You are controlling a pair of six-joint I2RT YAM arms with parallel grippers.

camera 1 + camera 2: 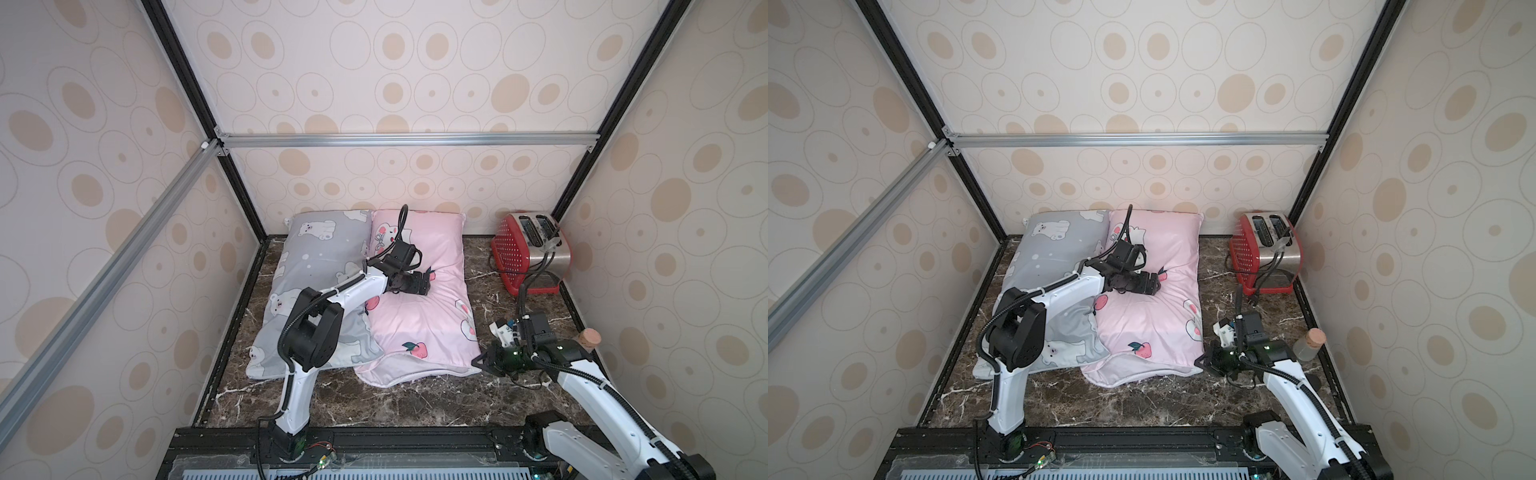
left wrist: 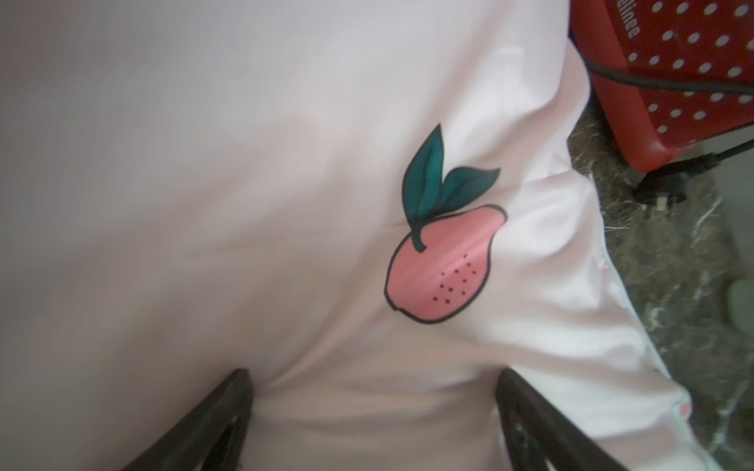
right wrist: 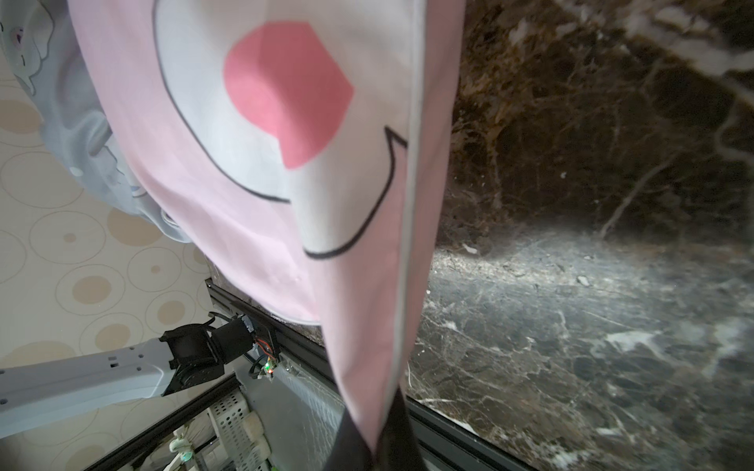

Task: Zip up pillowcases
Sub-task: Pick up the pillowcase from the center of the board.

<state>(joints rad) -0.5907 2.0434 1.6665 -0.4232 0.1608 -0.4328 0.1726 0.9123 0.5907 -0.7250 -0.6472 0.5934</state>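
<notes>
right pincer (image 1: 482,362) clamped on the near corner of the pink pillowcase (image 1: 419,320); left pincer (image 1: 429,277), jaws apart, presses its middle, beside the grey pillowcase (image 1: 316,257) on the bench (image 1: 415,403).

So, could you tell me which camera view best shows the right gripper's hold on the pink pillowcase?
The right wrist view: there the right gripper is shut on a corner of the pink pillowcase, close up. In both top views that pinch is small and distant. The left wrist view shows mostly pink fabric.
</notes>
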